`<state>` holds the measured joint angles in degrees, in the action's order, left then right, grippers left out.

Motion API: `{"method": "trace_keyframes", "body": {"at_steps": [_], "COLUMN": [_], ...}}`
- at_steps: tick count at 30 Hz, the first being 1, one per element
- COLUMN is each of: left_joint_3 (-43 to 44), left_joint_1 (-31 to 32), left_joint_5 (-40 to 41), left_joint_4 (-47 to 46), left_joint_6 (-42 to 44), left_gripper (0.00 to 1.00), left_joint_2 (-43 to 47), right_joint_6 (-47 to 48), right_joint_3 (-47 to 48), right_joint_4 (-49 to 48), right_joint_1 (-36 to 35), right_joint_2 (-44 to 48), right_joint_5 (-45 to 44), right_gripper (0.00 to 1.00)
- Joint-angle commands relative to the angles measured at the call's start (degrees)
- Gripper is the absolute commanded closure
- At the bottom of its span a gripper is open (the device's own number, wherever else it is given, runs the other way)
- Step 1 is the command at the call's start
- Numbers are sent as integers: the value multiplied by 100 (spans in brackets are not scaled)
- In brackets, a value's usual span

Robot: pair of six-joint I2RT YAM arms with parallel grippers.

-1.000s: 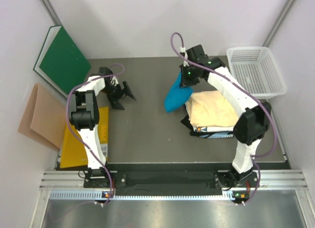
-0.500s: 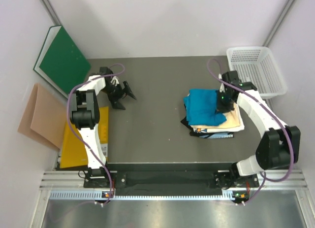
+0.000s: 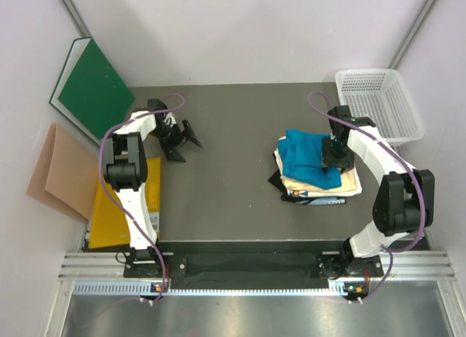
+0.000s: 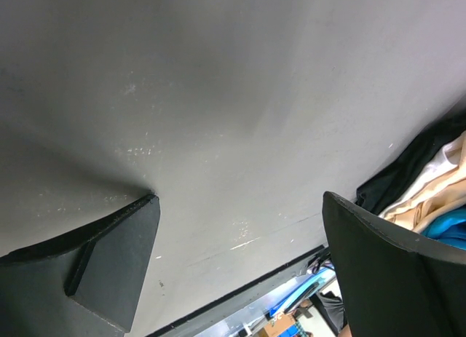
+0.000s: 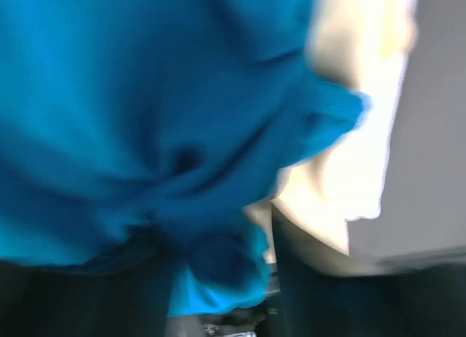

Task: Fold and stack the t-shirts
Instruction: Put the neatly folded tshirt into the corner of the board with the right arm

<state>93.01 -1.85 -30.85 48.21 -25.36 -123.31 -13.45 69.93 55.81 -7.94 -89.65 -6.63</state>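
The teal-blue t-shirt point(image 3: 306, 159) lies bunched on top of the folded cream t-shirt point(image 3: 348, 181) at the right of the table. My right gripper point(image 3: 336, 155) sits low on the teal shirt's right edge. The right wrist view is blurred. There the teal cloth point(image 5: 145, 97) fills most of the picture, with the cream shirt point(image 5: 349, 133) at the right. The right gripper point(image 5: 222, 279) has its dark fingers apart, and a fold of teal cloth lies loose between them. My left gripper point(image 3: 186, 142) hangs open over bare table, far left of the stack; in its own view the gripper point(image 4: 240, 206) holds nothing.
A dark garment point(image 3: 279, 180) and a printed item point(image 3: 320, 199) lie under the stack. A white basket point(image 3: 378, 104) stands at the back right. A green board point(image 3: 95, 89), a tan-pink paper sheet point(image 3: 54, 169) and a yellow envelope point(image 3: 109, 206) are at the left.
The right arm swung the hanging teal shirt rightward and laid it on the cream shirt, then moved slightly nearer. Its jaws have parted. The left arm has not moved.
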Motion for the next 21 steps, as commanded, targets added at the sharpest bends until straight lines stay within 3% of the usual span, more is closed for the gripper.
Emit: {"method": "trace_keyframes", "body": {"at_steps": [1,2,7,11,15,17,18,19,20,21], "left_joint_3": [-116,-125,-248,-328,-266,-249,-222,-222,-222,-240], "left_joint_1": [35,35,35,44,44,44,44,44,44,44], "left_joint_5": [264,255,238,185,185,194,202,237,220,220], "left_joint_4": [-136,-136,-197,-277,-242,-198,-180,-145,-145,-145], "left_joint_6": [242,251,251,190,207,242,269,278,286,278], "left_gripper": [1,1,1,1,1,1,1,1,1,1], "left_joint_2": [-299,-308,-264,-273,-282,-282,-290,-291,-273,-264], "right_joint_6": [-87,-105,-175,26,193,317,343,326,308,369], "right_joint_3": [363,459,1417,1515,1418,1619,1733,1865,2101,2234], "right_joint_4": [729,738,765,-313,-1113,-1247,-1326,-1336,-1362,-1380], "right_joint_1": [74,30,-216,-313,-602,-839,-945,-1007,-1077,-1217], "right_joint_2": [-45,269,1036,1239,731,144,-77,-297,-734,-947], "right_joint_5": [-1472,-1559,-1588,-491,634,970,1336,1444,1506,1786], "right_gripper": [12,1,0,0,1,24,68,90,100,100]}}
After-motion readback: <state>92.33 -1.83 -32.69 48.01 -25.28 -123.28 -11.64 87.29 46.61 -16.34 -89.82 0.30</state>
